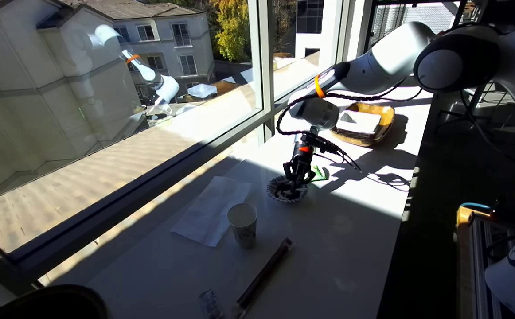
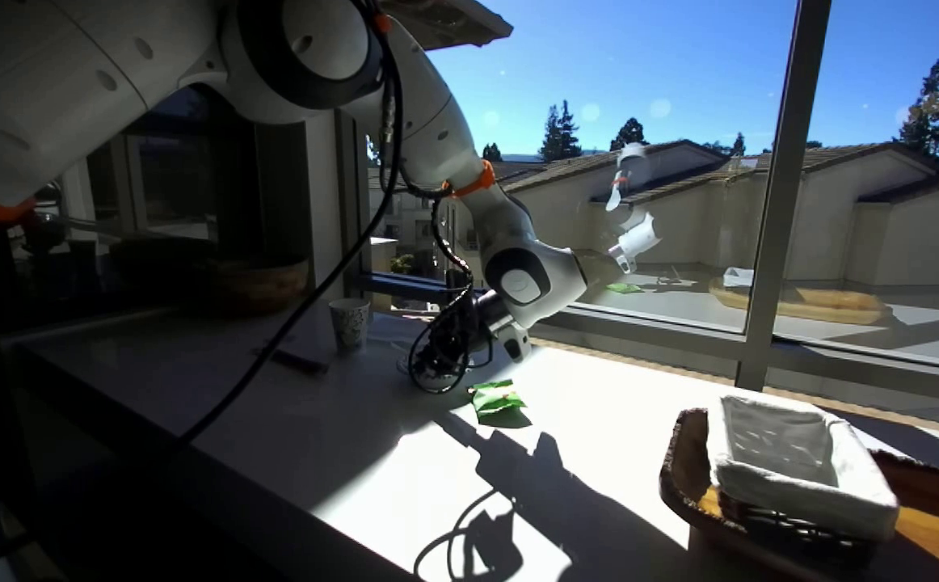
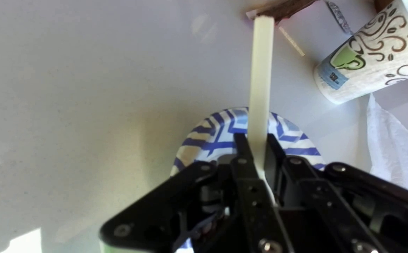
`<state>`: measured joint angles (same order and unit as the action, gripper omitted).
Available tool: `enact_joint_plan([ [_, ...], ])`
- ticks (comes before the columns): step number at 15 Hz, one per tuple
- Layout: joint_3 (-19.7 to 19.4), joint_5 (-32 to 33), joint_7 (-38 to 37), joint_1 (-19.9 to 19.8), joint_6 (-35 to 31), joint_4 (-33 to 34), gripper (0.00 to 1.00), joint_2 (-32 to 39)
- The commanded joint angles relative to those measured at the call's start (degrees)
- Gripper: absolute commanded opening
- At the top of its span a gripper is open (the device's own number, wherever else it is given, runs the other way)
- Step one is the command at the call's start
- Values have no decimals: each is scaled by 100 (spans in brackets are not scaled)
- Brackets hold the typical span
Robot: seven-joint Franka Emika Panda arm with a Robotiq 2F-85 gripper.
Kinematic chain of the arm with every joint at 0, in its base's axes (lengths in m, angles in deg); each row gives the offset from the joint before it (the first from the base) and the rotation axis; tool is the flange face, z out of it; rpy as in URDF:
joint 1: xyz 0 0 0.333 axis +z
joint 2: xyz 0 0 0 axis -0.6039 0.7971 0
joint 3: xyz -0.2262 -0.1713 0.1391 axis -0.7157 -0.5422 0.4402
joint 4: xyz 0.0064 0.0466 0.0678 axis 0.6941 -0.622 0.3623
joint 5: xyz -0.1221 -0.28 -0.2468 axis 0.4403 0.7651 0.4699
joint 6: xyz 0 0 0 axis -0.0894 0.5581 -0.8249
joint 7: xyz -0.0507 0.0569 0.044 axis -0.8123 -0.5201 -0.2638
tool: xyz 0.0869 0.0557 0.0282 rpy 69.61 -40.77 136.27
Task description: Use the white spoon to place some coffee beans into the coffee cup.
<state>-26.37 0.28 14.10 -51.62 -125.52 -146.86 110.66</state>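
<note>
Tool [image 3: 256, 140] clenched on the white spoon [image 3: 261, 70]: fingers close on either side of the handle, its broad end jutting past them, a narrower part running back between. Scoop end hidden by the tool; could not tell whether it touched anything. Beneath, a round dish [image 3: 204, 138] with a blue-and-white patterned rim. In an exterior view, a dark mass [image 1: 277, 189] inside it; whether coffee beans, could not tell.

Arm [image 1: 386, 66] bent, elbow high above the level of the bench [image 1: 341, 248], forearm slanting down toward the window [image 1: 264, 57], orange band [image 1: 319, 86] around it near the wrist. Wrist flexed so that the tool pointed down at the dish, well off vertical. A braided cable [image 1: 278, 124] bowed out beside the wrist; in an exterior view loops of it partly covered the tool.

Coffee cup [image 3: 379, 52] upright on the bench, near the dish and apart from the tool, just beside a white paper sheet [image 1: 213, 208]. Past the cup, a dark rod [image 1: 264, 274] lying flat, foil packet [image 1: 211, 303] near its end.

Other side of the dish: a green packet [image 2: 496, 398], close by. Farther out, a wooden tray [image 2: 684, 465] bearing a white-lined basket [image 2: 801, 493], well apart from the cup.
</note>
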Motion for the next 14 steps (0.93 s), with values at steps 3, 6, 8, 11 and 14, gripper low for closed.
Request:
enact_joint_plan([
  [3,-145,299,-265,309,-538,-3,4,15],
  [6,-140,493,-347,420,-809,-60,4,-68],
  [8,-137,654,-417,487,-1003,-94,4,-110],
  [11,-118,883,-537,555,-1276,-129,4,-149],
  [14,-97,1078,-627,601,-1537,-168,4,-176],
])
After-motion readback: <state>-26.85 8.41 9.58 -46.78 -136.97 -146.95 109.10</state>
